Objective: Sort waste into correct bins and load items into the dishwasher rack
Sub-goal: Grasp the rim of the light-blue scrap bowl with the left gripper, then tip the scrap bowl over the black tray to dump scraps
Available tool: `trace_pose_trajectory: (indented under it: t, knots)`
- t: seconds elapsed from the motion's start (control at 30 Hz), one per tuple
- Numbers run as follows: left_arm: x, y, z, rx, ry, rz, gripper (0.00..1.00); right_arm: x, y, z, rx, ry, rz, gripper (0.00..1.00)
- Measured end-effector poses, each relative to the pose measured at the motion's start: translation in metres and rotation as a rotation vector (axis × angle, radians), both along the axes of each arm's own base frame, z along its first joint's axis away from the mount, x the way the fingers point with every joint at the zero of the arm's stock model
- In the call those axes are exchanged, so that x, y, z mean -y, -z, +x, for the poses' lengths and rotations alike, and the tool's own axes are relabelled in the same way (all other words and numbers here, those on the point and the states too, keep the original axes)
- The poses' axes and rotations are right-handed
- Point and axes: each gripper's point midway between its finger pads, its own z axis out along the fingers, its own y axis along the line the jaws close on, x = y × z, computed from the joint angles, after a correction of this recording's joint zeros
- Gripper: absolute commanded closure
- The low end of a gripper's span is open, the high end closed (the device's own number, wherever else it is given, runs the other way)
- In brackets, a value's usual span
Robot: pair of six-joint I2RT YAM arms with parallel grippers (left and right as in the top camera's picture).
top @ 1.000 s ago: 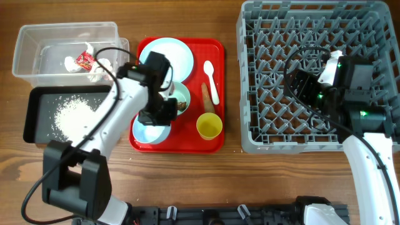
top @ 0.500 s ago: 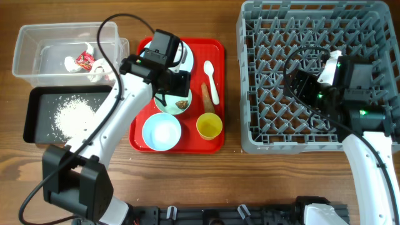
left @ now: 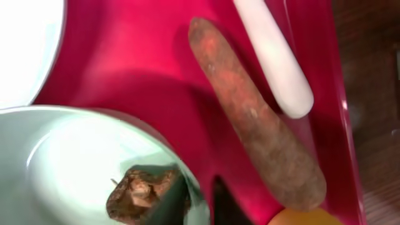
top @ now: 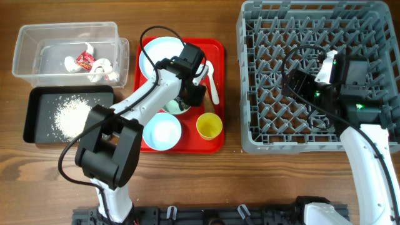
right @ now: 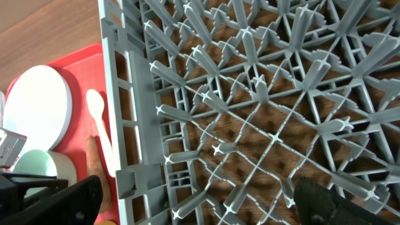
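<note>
Wooden desk (top: pixel 187 181) underneath. On red tray (top: pixel 215 47): carrot-like stick (left: pixel 256 119) lying just beside white spoon (left: pixel 275 56), brown lump (left: pixel 137 190) inside pale bowl (left: pixel 62 162). Left gripper (left: pixel 195 200) low at bowl rim, next to lump; nearly closed. Right gripper (right: pixel 194 200) spread wide, grasping nothing, above grey rack (right: pixel 262 81).

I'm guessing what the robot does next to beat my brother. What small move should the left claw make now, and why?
Probably close on the rim of the bowl. The left claw is nearly closed, one tip inside the bowl and one outside, and the brown lump inside is not yet binned.
</note>
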Motion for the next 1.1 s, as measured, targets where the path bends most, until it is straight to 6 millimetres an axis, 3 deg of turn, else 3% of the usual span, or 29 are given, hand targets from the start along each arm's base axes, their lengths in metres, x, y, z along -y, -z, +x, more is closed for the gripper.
trace_pose_trajectory:
  t: [0.17, 0.3, 0.4, 0.53, 0.7, 0.73, 0.8, 1.0, 1.1]
  knots:
    - [0.0, 0.0, -0.001, -0.006, -0.015, 0.0, 0.96, 0.0, 0.0, 0.0, -0.001, 0.0, 0.0, 0.01]
    - [-0.001, 0.0, -0.002, -0.017, -0.053, -0.004, 0.82, 0.0, 0.0, 0.0, 0.0, 0.0, 0.0, 0.01]
    - [0.002, 0.001, 0.003, 0.002, -0.066, -0.018, 0.96, 0.0, 0.0, 0.0, 0.0, -0.001, 0.0, 0.0]
    - [0.002, 0.003, 0.005, 0.013, -0.079, -0.024, 0.95, 0.0, 0.0, 0.0, -0.001, -0.001, 0.0, 0.01]
    - [0.002, 0.005, 0.005, 0.012, -0.093, -0.028, 0.85, 0.0, 0.0, 0.0, -0.002, 0.0, 0.0, 0.01]
    - [0.002, 0.006, 0.005, 0.011, -0.093, -0.028, 0.86, 0.0, 0.0, 0.0, -0.002, 0.0, 0.0, 0.01]
    - [0.002, 0.008, 0.005, 0.011, -0.093, -0.028, 0.96, 0.0, 0.0, 0.0, -0.001, -0.001, 0.0, 0.01]
    - [0.001, 0.009, 0.006, 0.009, -0.1, -0.021, 0.96, 0.0, 0.0, 0.0, -0.001, -0.001, 0.0, 0.01]
    - [-0.003, -0.001, -0.004, -0.039, -0.125, -0.006, 0.96, 0.0, 0.0, 0.0, -0.002, 0.0, 0.0, 0.0]
